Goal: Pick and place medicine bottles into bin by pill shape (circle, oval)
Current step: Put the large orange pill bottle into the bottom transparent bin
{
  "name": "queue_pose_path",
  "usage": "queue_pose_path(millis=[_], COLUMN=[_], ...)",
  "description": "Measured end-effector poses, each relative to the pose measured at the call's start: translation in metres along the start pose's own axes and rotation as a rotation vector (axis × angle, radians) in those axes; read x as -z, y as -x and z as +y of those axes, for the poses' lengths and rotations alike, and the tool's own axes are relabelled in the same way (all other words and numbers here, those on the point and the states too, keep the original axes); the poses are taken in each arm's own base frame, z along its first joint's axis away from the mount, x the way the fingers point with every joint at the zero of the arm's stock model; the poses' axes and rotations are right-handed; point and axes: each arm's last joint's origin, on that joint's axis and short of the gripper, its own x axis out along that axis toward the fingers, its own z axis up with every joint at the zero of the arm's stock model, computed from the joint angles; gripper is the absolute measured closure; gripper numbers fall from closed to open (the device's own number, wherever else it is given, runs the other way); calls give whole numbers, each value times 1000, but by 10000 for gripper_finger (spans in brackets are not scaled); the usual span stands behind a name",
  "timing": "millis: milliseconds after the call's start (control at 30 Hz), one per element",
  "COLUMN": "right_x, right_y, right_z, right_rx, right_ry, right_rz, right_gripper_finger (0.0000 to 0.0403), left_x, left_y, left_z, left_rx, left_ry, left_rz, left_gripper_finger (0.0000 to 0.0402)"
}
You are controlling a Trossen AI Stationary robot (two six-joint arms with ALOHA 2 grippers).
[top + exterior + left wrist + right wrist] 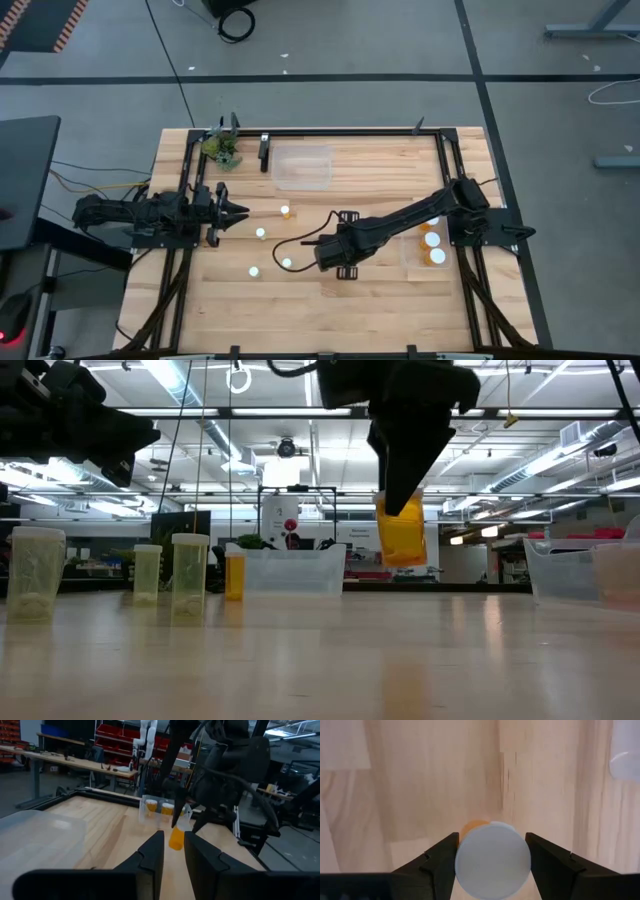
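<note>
My right gripper (325,255) is near the table's middle and is shut on a small orange bottle (402,535) with a white cap (492,857), held above the table. The bottle also shows in the left wrist view (176,840). In the high view the gripper hides it. Several more bottles stand upright on their bases left of the middle: one orange (285,211) and three pale ones (261,233), (254,270), (287,263). My left gripper (240,210) waits at the left side, open by a narrow gap and empty (172,855). My right gripper pinches the bottle at its cap end between its two fingers, one finger (440,857) on each side of the round white cap (492,857). The fingers point down from above. The orange body (402,545) hangs below them, slightly tilted and clear of the table.
A clear bin (415,262) at the right holds three bottles (432,240). A second clear bin (302,166) stands at the far middle, next to a small green plant (222,148). A black frame (440,150) runs round the work area.
</note>
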Motion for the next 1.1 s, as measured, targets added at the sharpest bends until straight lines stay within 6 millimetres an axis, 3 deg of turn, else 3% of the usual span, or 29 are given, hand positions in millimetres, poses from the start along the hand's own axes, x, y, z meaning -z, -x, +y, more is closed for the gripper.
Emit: queue_pose_path(millis=[233, 733, 1100], right_x=[24, 131, 188], right_y=[14, 54, 49], right_z=[-12, -56, -68], right_rx=[10, -29, -26], right_ry=[-67, -418, -537], right_rz=[-20, -69, -60], right_gripper_finger=[177, 177, 177], left_x=[0, 0, 0], left_y=[0, 0, 0], left_z=[0, 0, 0], left_rx=[-1, 0, 0], left_ry=[0, 0, 0], left_rz=[0, 0, 0], left_gripper_finger=[317, 321, 313])
